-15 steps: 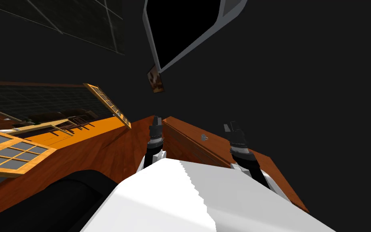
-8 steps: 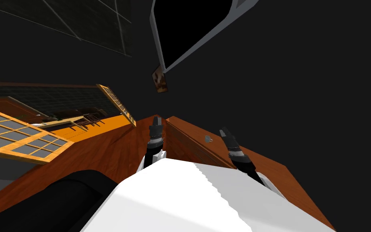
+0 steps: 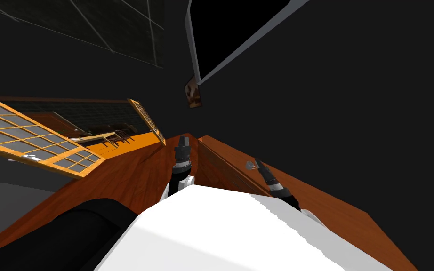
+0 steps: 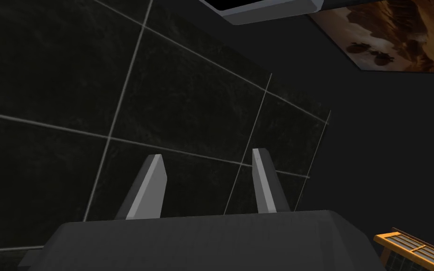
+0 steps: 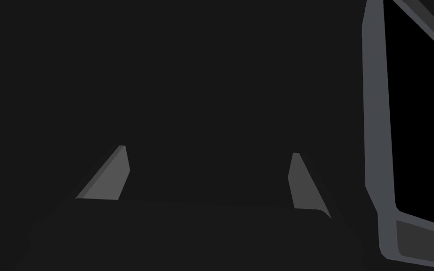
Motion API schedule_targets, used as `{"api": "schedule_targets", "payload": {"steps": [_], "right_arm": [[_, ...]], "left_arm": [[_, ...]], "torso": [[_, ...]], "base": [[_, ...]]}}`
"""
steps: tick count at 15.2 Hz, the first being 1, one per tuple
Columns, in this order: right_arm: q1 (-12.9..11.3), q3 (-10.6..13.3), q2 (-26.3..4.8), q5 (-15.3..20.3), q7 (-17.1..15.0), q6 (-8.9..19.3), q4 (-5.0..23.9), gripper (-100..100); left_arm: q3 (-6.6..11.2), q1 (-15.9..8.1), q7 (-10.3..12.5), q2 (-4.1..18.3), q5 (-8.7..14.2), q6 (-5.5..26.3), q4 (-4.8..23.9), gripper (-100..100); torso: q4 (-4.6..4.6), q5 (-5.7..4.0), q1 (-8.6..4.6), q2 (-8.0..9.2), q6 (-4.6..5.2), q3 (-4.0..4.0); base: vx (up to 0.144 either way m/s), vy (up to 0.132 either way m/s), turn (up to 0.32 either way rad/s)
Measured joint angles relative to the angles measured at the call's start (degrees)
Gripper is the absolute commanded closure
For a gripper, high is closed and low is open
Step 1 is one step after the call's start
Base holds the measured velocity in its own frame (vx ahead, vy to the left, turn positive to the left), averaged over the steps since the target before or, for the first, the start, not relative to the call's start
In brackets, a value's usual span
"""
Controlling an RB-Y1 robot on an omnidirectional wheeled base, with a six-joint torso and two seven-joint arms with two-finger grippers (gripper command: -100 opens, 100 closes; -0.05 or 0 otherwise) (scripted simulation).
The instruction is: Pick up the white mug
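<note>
A small pale grey mug [image 3: 248, 165] stands on a reddish-brown wooden top [image 3: 315, 202], to the right of my chest in the head view. My right gripper [image 3: 257, 163] is close beside the mug on its right. Whether they touch I cannot tell. Its fingers stand wide apart and open in the right wrist view, with nothing between them [image 5: 209, 150], facing a dark wall. My left gripper [image 3: 182, 139] is raised over the wooden floor. It is open and empty [image 4: 206, 155].
A doorway with open orange glazed doors [image 3: 37, 139] stands to the left. The wooden floor stretches toward it. A round black shape [image 3: 84, 230] lies at the lower left. On the dark wall ahead are a grey-framed television [image 3: 239, 42] and a small picture [image 3: 193, 93].
The whole head picture has shifted, so I have turned. My right gripper has swung down and in toward the mug, from well apart to close beside it. The left arm holds still.
</note>
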Motion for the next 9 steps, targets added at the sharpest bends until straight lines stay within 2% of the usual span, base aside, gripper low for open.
{"api": "schedule_targets", "payload": {"steps": [6,7,9], "right_arm": [[1.1,2.3,-4.7,0.7,1.3,-0.4,6.0,-100],[1.0,2.4,-5.4,0.7,1.3,-0.4,7.0,-100],[0.7,3.1,-6.4,0.9,1.6,-0.4,9.3,-100]], "left_arm": [[0.00,0.0,0.0,0.0,0.0,0.0,0.0,0],[0.00,0.0,0.0,0.0,0.0,0.0,0.0,0],[0.00,0.0,0.0,0.0,0.0,0.0,0.0,0]], "torso": [[-0.01,0.01,0.03,-0.05,0.01,-0.03],[-0.01,0.00,0.00,-0.03,0.02,-0.02],[0.00,-0.01,-0.01,0.00,-0.01,0.00]], "base": [[0.049,0.063,0.112],[0.026,0.035,-0.008],[0.051,0.065,0.170]]}}
